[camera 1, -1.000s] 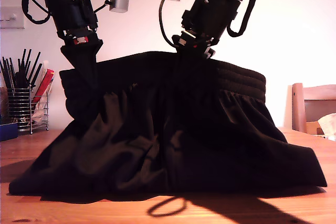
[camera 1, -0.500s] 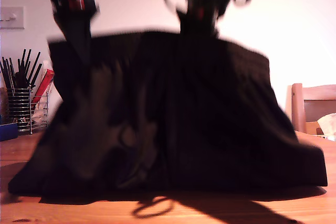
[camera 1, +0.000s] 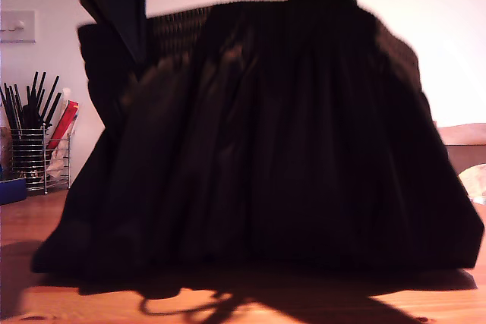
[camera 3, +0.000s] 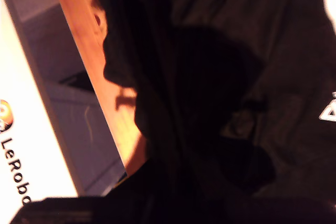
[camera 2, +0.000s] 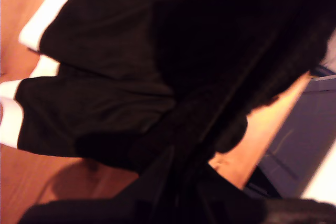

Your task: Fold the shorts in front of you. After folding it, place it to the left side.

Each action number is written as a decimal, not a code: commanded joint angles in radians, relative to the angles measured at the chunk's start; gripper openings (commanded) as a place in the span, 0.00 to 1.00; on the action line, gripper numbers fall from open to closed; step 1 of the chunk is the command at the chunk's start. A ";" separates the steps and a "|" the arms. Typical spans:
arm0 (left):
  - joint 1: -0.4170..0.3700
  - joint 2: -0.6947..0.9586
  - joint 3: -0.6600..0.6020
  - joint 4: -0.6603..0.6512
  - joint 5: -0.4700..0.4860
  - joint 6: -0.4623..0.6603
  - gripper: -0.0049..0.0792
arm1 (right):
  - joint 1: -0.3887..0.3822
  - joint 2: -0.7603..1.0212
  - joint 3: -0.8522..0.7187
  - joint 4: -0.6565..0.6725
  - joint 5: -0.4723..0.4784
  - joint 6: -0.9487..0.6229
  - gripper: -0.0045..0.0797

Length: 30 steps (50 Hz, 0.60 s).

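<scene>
**Shorts hoisted by the waistband, hem resting on the table**

I hold the shorts [camera 1: 258, 149] up by their top edge, so the black fabric hangs as a wide curtain across the middle of the exterior view and its lower edge rests on the wooden table [camera 1: 319, 310]. Hung this way, the cloth drops straight and the gathers fall out, which I judge is the point before laying a fold.

Two arms rise out of the top of the exterior view, one toward its left gripping a bunched corner of the ribbed waistband, one near the centre. The wrist views are too dark to tell me which of those is first and which second. In the first wrist view the shorts [camera 2: 131, 77] stream away from my first gripper, with white trim [camera 2: 10, 119] at the far edge over the table. In the second wrist view the fabric [camera 3: 236, 77] fills almost everything. My jaws are buried in black cloth in both, so I cannot tell how either pair stands, though the taut hang suggests each pinches the waistband.

A wire holder of pens [camera 1: 34, 142] stands at the exterior view's left, behind the shorts.
</scene>
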 commanded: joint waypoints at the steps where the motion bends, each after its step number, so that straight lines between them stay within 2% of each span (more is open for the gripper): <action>1: 0.022 -0.072 -0.018 -0.021 -0.033 -0.001 0.03 | -0.005 -0.079 -0.017 -0.048 0.028 0.014 0.04; 4: 0.022 -0.097 -0.018 -0.021 -0.032 -0.001 0.03 | 0.005 -0.105 -0.017 -0.049 0.025 0.032 0.04; 15: 0.009 -0.188 -0.018 -0.023 0.079 -0.045 0.03 | 0.045 -0.172 -0.017 -0.052 0.022 0.092 0.04; 30: -0.044 -0.256 -0.025 -0.024 0.092 -0.064 0.03 | 0.108 -0.215 -0.017 -0.056 0.021 0.167 0.04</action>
